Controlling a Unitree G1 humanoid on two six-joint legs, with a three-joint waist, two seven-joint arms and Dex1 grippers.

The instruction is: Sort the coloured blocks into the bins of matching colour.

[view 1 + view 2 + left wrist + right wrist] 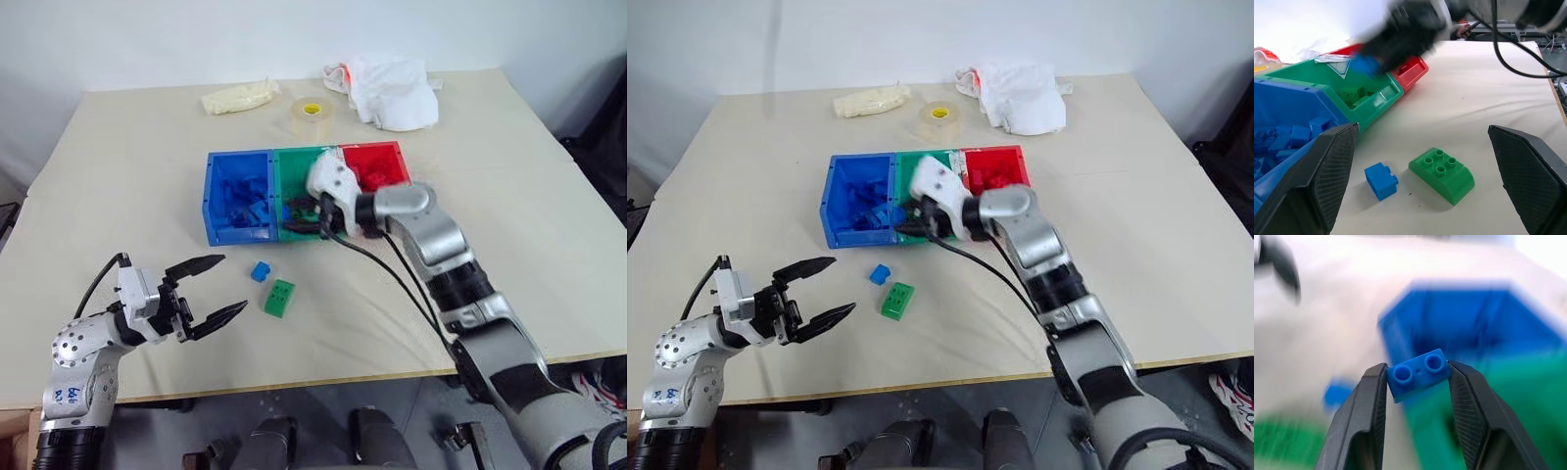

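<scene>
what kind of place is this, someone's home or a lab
Probably a lab or test room, not a home: a plain table against a bare white wall, holding only a sorting setup of joined coloured bins, loose toy blocks, a tape roll, a cream bundle and a cloth.

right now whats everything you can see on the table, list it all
bins: 3 joined, blue, green, red, mid table; blue, green and red bricks lie inside their matching bins
blue brick on table: 1, blue, in front of the bins
green brick: 1, green, beside that blue brick, nearer the table's front edge
held blue brick: 1, blue, between the right hand's fingers, over the bins
tape roll: 1, clear with yellow core, behind the bins
white cloth: 1, white with red trim, far side of the table
pale bundle: 1, cream, far side, next to the tape roll
table: 1, beige
left hand: 1, black fingers, open, above the table's front edge
right hand: 1, black fingers, shut on the held blue brick
</scene>
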